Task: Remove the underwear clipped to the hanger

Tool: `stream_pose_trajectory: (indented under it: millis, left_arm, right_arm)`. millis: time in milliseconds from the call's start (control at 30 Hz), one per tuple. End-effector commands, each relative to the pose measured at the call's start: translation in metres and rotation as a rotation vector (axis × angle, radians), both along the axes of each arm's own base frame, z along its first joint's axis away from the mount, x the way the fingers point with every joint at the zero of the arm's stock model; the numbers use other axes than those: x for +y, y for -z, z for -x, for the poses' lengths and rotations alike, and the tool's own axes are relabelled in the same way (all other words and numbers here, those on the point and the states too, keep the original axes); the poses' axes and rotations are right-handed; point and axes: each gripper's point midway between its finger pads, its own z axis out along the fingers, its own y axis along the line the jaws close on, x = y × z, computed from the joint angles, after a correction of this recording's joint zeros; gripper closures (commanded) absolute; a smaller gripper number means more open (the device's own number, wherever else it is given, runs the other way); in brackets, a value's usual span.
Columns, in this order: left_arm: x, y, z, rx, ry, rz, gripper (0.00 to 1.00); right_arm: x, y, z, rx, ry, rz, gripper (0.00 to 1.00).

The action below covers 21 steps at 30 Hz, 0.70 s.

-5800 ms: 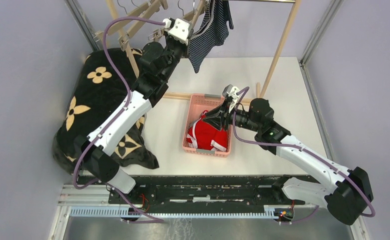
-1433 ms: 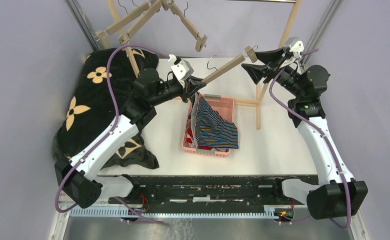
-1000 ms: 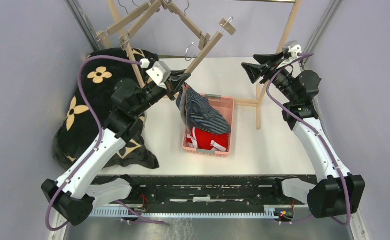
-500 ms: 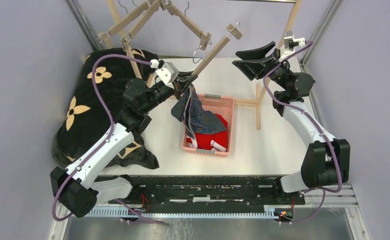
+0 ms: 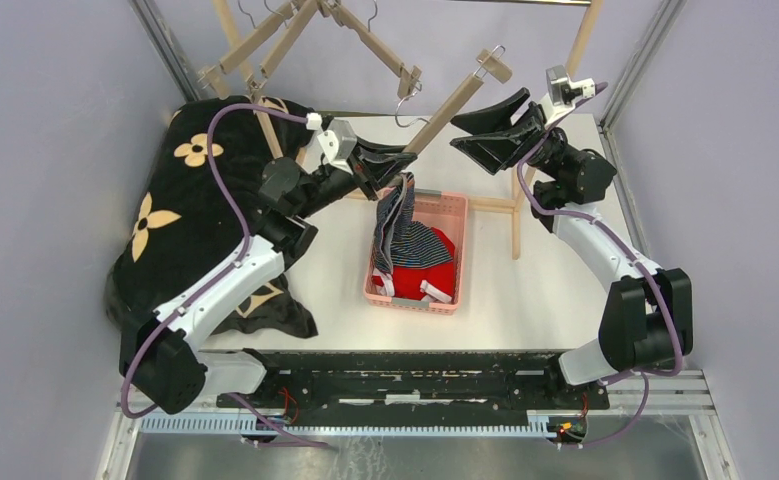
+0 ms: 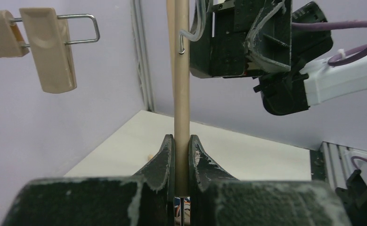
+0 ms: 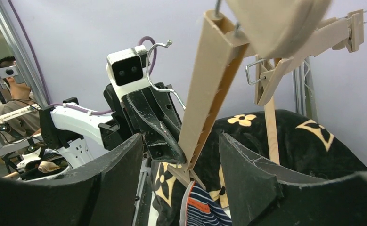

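Left tool (image 6: 182,141) clamps the hanger (image 5: 450,105) bar; the blue boxers (image 5: 397,215) dangle from its lower clip above the pink basket (image 5: 452,207). Right tool (image 7: 180,141), jaws wide, hovers nearby; next probably calls for pinching that clip open

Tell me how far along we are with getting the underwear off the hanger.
Done: the red briefs lie in the pink basket. In hand: the left gripper is shut on the wooden hanger, whose lower clip still holds the dark striped boxers above the basket. The right gripper, open, hovers beside the same hanger. Left: unclip the boxers and drop them in. No grey striped briefs can be seen.
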Motion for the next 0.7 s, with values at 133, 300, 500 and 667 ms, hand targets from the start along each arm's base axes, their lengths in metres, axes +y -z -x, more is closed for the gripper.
stream_pose_trajectory:
  millis: [133, 300, 500, 667]
  left_arm:
    - [-0.011, -0.031, 0.033, -0.01, 0.217, 0.158, 0.97]
    - [-0.016, -0.021, 0.039, 0.042, 0.277, 0.16, 0.97]
    - [-0.019, -0.013, 0.043, 0.079, 0.325, 0.189, 0.97]
    - [-0.023, -0.008, 0.041, 0.113, 0.358, 0.209, 0.97]
  right_arm:
    - [0.002, -0.019, 0.022, -0.122, -0.02, -0.017, 0.32]
    - [0.002, -0.021, 0.023, -0.132, -0.016, -0.023, 0.32]
    - [0.002, -0.023, 0.024, -0.137, -0.013, -0.028, 0.38]
    - [0.003, -0.025, 0.026, -0.145, -0.014, -0.025, 0.4]
